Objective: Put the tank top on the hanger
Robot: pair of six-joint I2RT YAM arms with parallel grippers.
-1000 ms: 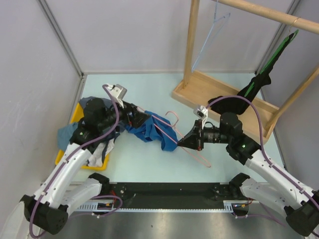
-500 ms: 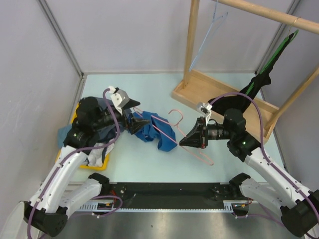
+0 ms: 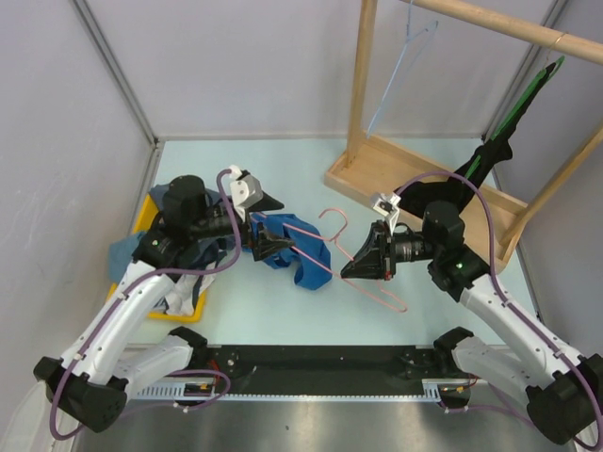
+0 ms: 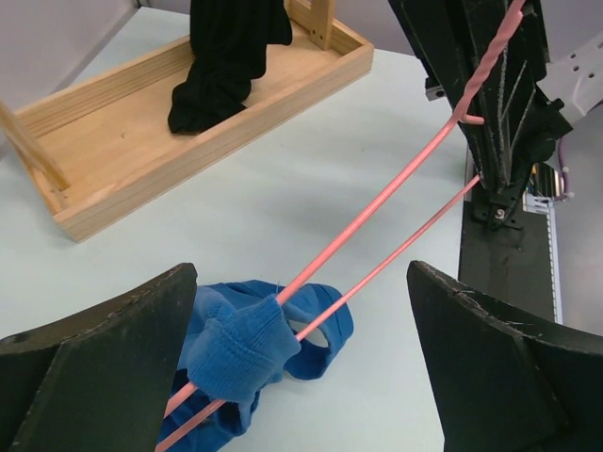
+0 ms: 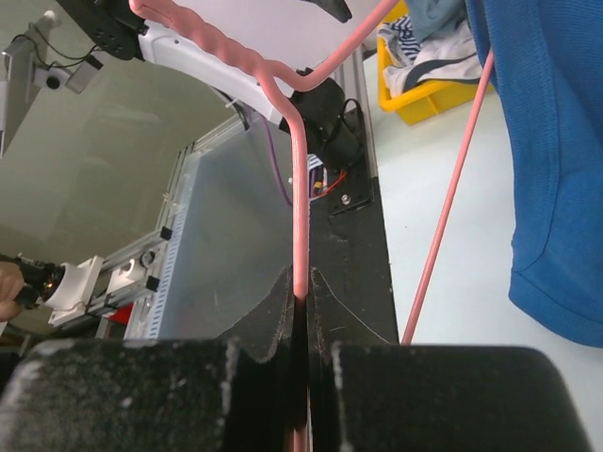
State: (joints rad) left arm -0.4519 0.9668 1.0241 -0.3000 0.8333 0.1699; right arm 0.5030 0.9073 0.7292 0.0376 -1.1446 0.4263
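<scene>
Right claw (image 5: pixel 300 294) pinching hanger (image 4: pixel 377 201). Left claw (image 4: pixel 303 273) spread wide. Tank top (image 4: pixel 240 344) bunched on hanger end. Best: grip strap, draw along hanger, keep hanger steady.

wooden rack (image 3: pixel 394 168), yellow bin (image 3: pixel 145 217), black cloth (image 3: pixel 484 158)

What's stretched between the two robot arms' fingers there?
In the top view, the pink hanger: the right fingers pinch it, and the blue tank top bunches on it by the left fingers.
</scene>
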